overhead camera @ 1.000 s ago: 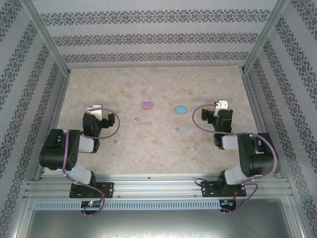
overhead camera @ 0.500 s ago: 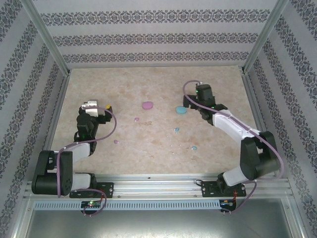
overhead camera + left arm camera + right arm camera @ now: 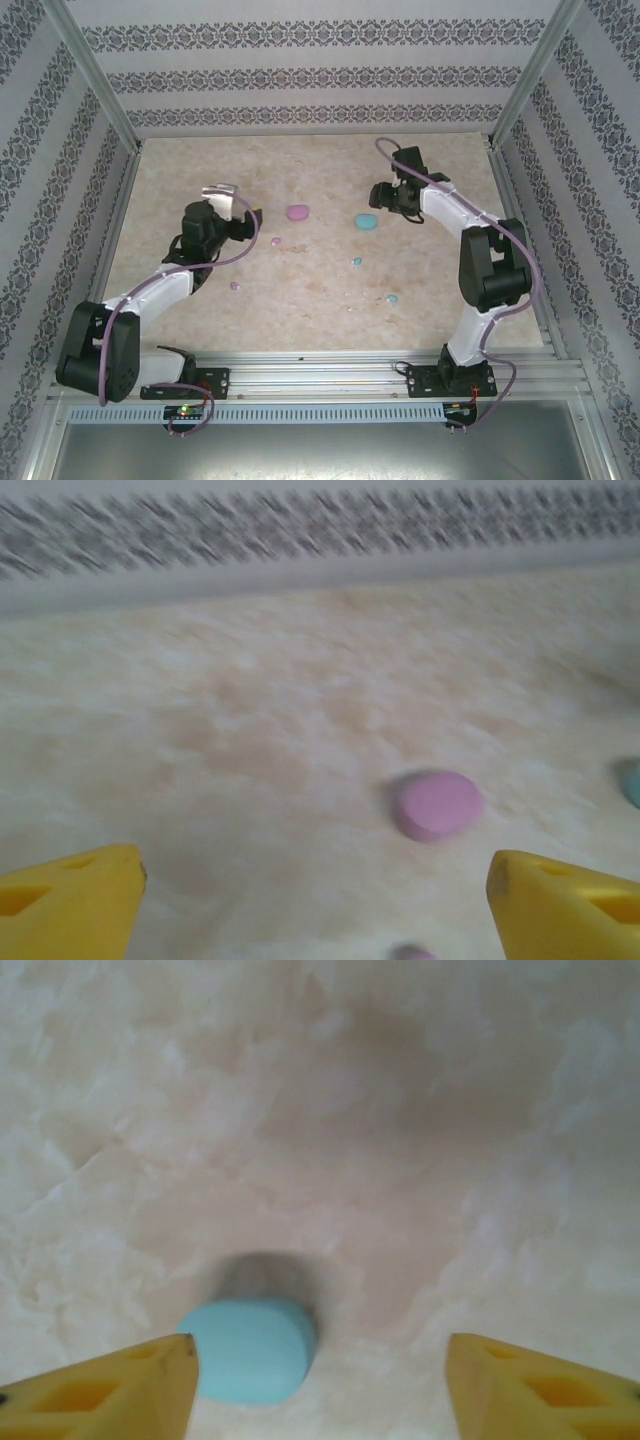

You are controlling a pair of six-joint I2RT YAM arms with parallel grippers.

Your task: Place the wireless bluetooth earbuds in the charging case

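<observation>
Marbled beige table (image 3: 320,165) carries everything. The left claw (image 3: 315,910) is open, with the pink case (image 3: 437,803) lying ahead of it. The right claw (image 3: 320,1385) is open too, and the blue case (image 3: 250,1350) lies between its fingers (close to one). The earbuds lie loose on the table, outside both cases: near pink bud (image 3: 234,285), far pink bud (image 3: 276,241), far blue bud (image 3: 356,261), near blue bud (image 3: 392,298).

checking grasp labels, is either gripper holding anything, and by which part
Nothing is held. The left gripper is open, the pink case ahead of it; the right gripper is open by the blue case.
</observation>
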